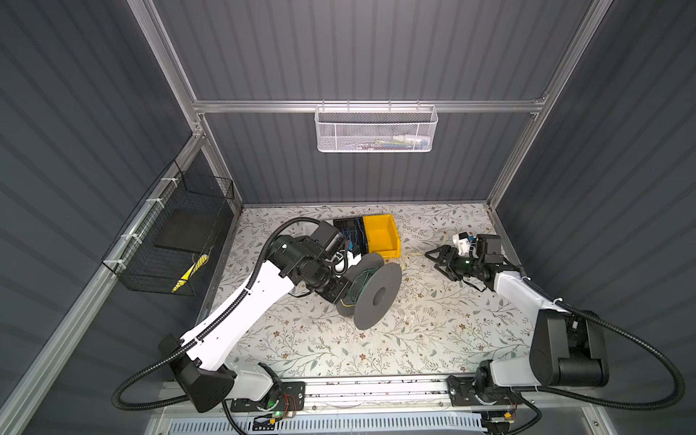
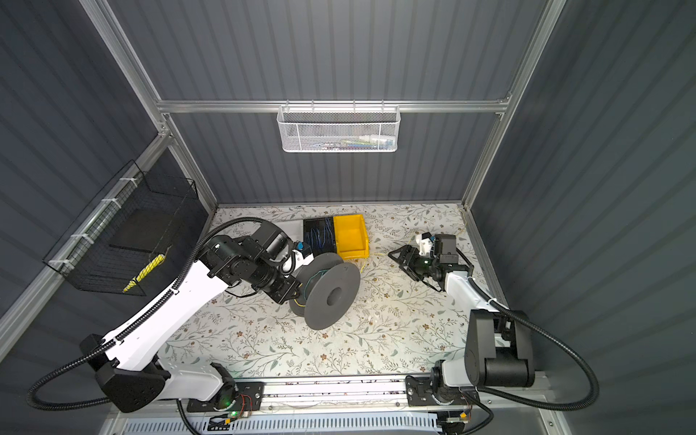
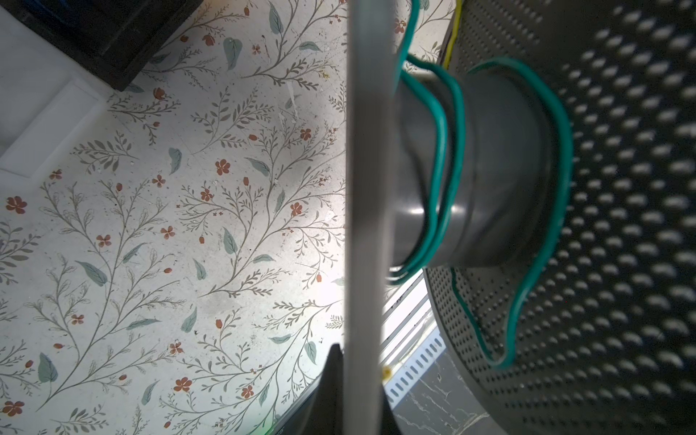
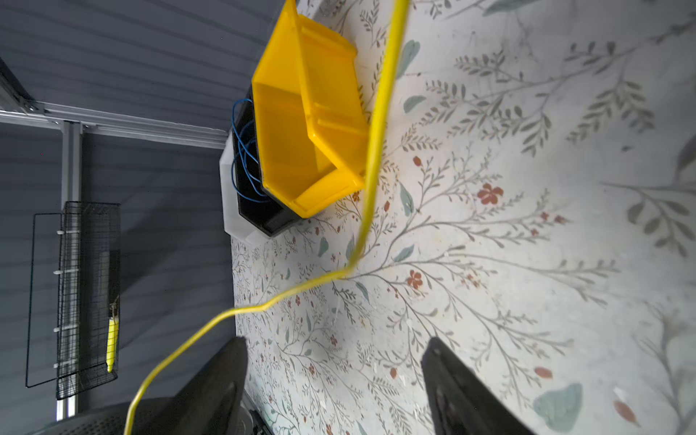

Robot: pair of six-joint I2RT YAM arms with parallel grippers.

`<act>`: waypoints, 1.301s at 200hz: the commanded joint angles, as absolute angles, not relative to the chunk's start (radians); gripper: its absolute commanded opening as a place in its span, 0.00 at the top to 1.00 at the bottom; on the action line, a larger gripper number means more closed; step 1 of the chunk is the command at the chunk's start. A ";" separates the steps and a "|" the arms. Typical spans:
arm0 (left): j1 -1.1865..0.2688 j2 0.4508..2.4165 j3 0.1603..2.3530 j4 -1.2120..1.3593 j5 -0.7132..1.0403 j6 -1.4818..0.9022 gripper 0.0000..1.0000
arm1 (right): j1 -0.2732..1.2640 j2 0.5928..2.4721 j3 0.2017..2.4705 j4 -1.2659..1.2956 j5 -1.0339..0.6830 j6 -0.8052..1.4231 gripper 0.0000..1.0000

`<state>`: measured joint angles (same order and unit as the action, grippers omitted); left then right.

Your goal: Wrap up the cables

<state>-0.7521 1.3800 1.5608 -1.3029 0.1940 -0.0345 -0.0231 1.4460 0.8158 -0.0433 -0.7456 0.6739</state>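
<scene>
- Two arms over one floral counter [image 1: 433, 339].
- One grey spool [image 1: 376, 297] with two flanges hangs in the left pincer above mid-counter, tilted.
- The left pincer [image 3: 359, 391] is clamped together on the rim of one spool flange, and the flange edge sits between its fingers.
- One green wire [image 3: 452, 150] makes a few loose turns round the spool hub, with one turn slack against the perforated flange.
- One yellow cable [image 4: 380, 113], very thin: a short bit shows at the spool. The rest trails over the counter past the front of the yellow bin toward the right arm.
- The right pincer [image 4: 335, 350] is at the counter's right side, jaws wide apart with nothing between them. The cable passes outside one finger [image 4: 211, 376].
- Three bins touch in a row at the back: one yellow bin [image 1: 380, 233], one black bin [image 1: 344, 222] holding several blue wires [image 4: 244, 150], and one white bin [image 4: 228, 196], mostly hidden.
- Two baskets: one white mesh basket [image 1: 376, 128] on the rear rail and one black wire basket [image 1: 180, 226] on the left wall, with one yellow-and-black item [image 1: 190, 273] inside.
</scene>
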 commanded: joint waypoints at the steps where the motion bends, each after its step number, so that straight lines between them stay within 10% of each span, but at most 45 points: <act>1: -0.758 1.378 1.594 -1.294 0.225 -0.044 1.00 | -0.012 1.507 0.878 0.054 -0.773 0.713 0.26; 41: -0.757 1.384 1.604 -1.305 0.219 -0.043 1.00 | -0.002 1.635 0.956 0.106 -0.752 0.719 0.38; 114: -0.758 1.394 1.597 -1.310 0.200 -0.049 1.00 | 0.017 1.670 1.093 0.026 -0.719 0.681 1.00; 260: -0.869 1.597 1.729 -1.409 -0.216 -0.077 1.00 | 0.189 1.476 1.661 -0.417 -0.749 0.701 1.00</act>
